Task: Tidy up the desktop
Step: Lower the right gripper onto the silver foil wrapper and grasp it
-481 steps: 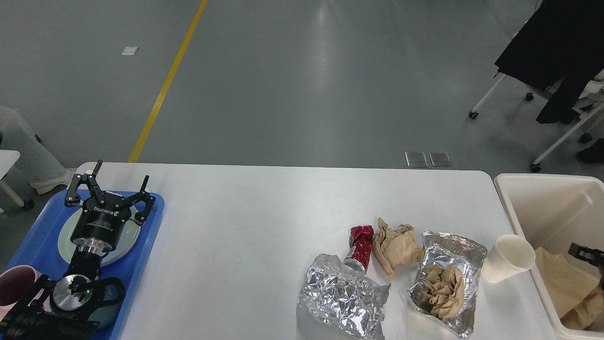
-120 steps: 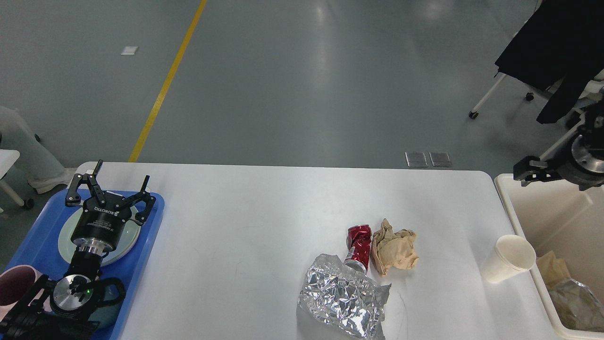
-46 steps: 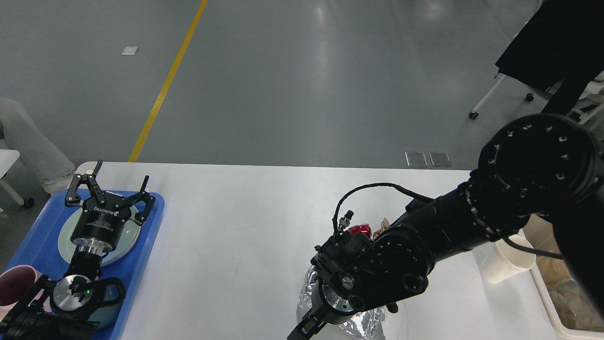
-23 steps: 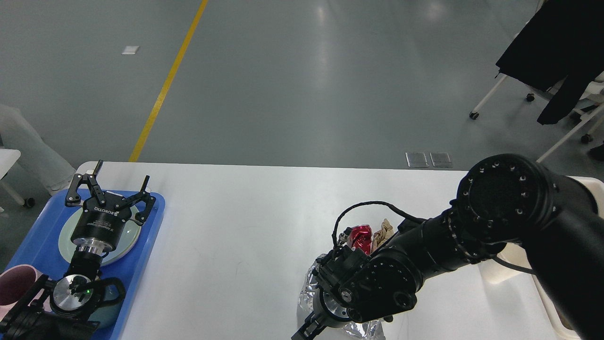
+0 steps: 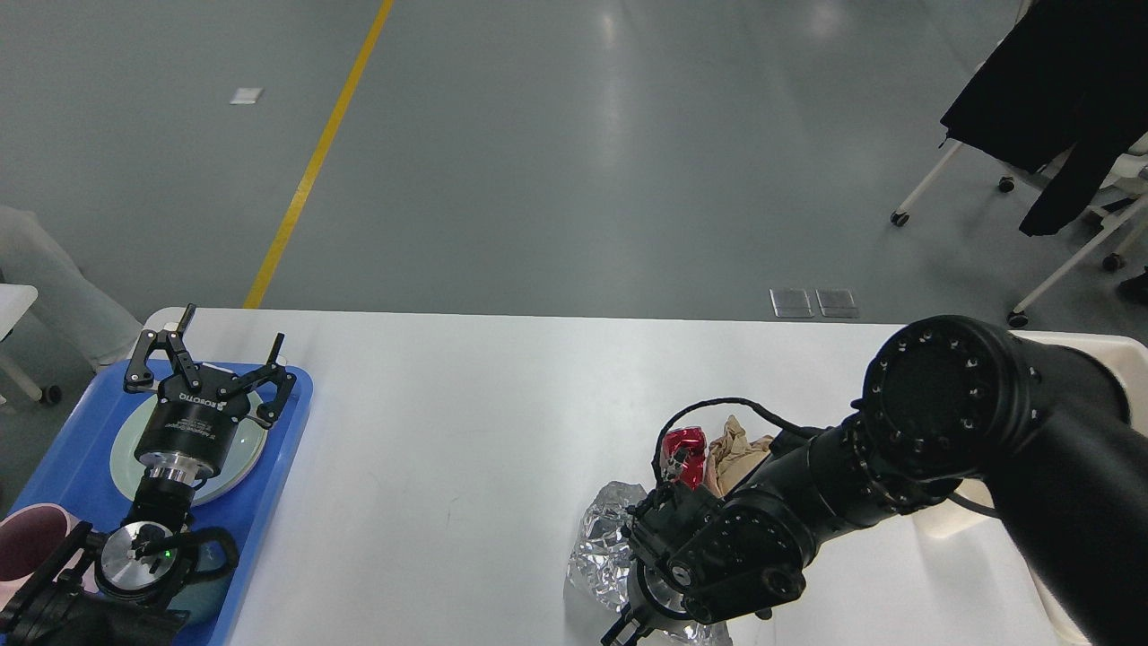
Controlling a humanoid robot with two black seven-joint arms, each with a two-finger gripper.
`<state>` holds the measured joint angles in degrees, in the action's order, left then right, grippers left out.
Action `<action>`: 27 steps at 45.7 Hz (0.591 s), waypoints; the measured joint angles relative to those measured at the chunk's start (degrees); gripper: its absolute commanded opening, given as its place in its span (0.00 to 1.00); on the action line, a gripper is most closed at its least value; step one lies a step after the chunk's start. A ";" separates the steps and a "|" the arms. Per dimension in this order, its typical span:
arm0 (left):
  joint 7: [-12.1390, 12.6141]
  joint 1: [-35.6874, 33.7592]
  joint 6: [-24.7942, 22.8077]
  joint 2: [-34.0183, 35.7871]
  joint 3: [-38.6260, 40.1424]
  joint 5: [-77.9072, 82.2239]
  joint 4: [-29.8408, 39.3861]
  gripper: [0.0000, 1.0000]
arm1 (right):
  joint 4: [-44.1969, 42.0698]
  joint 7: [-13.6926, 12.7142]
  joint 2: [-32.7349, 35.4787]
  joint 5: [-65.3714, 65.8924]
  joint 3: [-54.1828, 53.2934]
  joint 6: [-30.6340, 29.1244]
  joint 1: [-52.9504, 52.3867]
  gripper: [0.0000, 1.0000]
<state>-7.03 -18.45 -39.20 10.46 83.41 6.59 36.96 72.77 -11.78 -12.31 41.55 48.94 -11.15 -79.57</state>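
The white desktop (image 5: 466, 404) holds a crumpled sheet of silver foil (image 5: 599, 543), a crushed red can (image 5: 683, 447) and a wad of brown paper (image 5: 737, 447) at the front right. My right arm reaches in from the right, and its wrist covers most of the foil. My right gripper (image 5: 628, 632) points down at the frame's bottom edge over the foil; its fingers are cut off and too dark to tell apart. My left gripper (image 5: 208, 354) is open and empty above a pale plate (image 5: 126, 453) in the blue tray (image 5: 287, 422).
A cream bin (image 5: 1117, 345) stands past the table's right edge, mostly hidden by my right arm. A white paper cup (image 5: 951, 520) shows only as a sliver under the arm. A pink mug (image 5: 27, 538) and a dark mug (image 5: 211, 583) sit in the tray.
My right arm swung in from the bin to the foil and has sunk lower and slightly right over it in the last second. The left arm has not moved.
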 measured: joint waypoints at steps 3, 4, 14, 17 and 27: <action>0.00 0.00 0.00 0.00 0.00 0.00 0.00 0.96 | 0.00 0.00 0.00 -0.13 -0.03 -0.15 0.00 0.07; 0.00 0.00 0.00 0.00 0.00 0.00 0.00 0.96 | 0.00 0.00 0.00 -0.19 -0.04 -0.22 0.00 0.05; 0.00 0.00 0.00 0.00 0.00 0.00 -0.01 0.96 | 0.18 0.00 -0.01 -0.66 -0.15 -0.51 -0.04 0.00; 0.00 0.00 0.00 0.00 0.00 0.00 -0.03 0.96 | 0.36 0.00 -0.06 -0.71 -0.16 -0.53 -0.05 0.00; 0.00 0.00 0.00 0.00 0.00 0.00 -0.04 0.96 | 0.44 -0.16 -0.17 -5.20 -0.25 0.01 -0.03 0.00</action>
<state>-7.03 -18.46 -39.20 10.46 83.41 6.59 36.91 73.21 -11.93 -12.48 36.35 48.69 -11.14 -79.59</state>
